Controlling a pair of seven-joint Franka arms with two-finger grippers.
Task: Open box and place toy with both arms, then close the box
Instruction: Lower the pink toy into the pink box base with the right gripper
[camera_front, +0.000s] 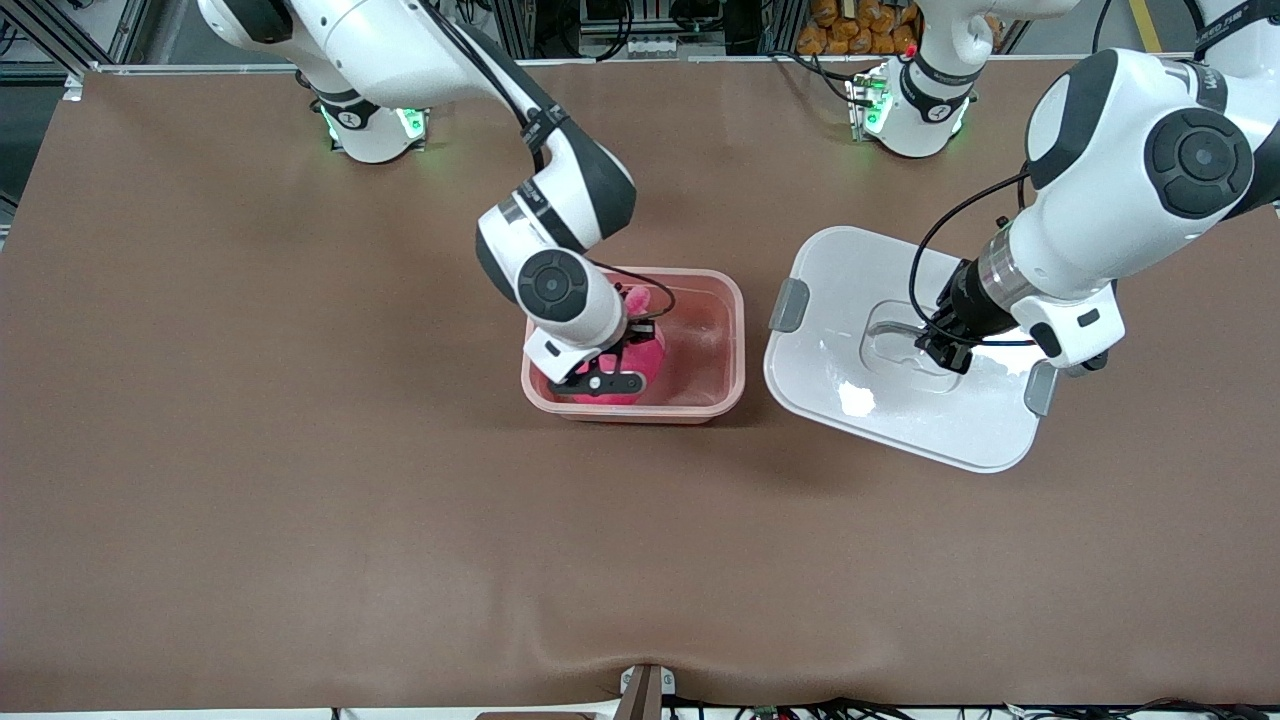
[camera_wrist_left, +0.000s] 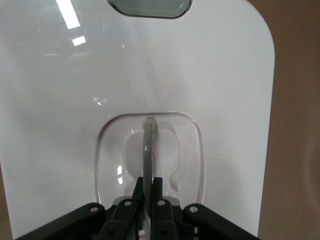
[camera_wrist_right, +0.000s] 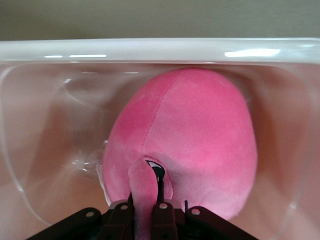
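The right gripper (camera_front: 622, 352) is down inside the box (camera_front: 722, 350), jaws pinched tight on a fold of the toy (camera_front: 648, 352). In the right wrist view the pink plush (camera_wrist_right: 190, 140) fills only part of the tub, a nub of it squeezed between the fingers (camera_wrist_right: 161, 220). So the toy is in the box but not let go; whether it rests on the floor of the tub I can't quite tell.

Over toward the left arm's end of the table (camera_front: 250, 450), the left gripper (camera_front: 950, 352) is clamped on the clear handle (camera_wrist_left: 148, 150) in the recess of the white lid (camera_front: 850, 300). The lid sits beside the box, well clear of the opening, its grey clips (camera_front: 789, 305) showing at either end; resting on the table or just lifted, I can't say.

By my reckoning: opening done, placing nearly done. What's left is the release of the plush, the right arm getting clear, then the lid carried across, set on the rim and presumably clipped.
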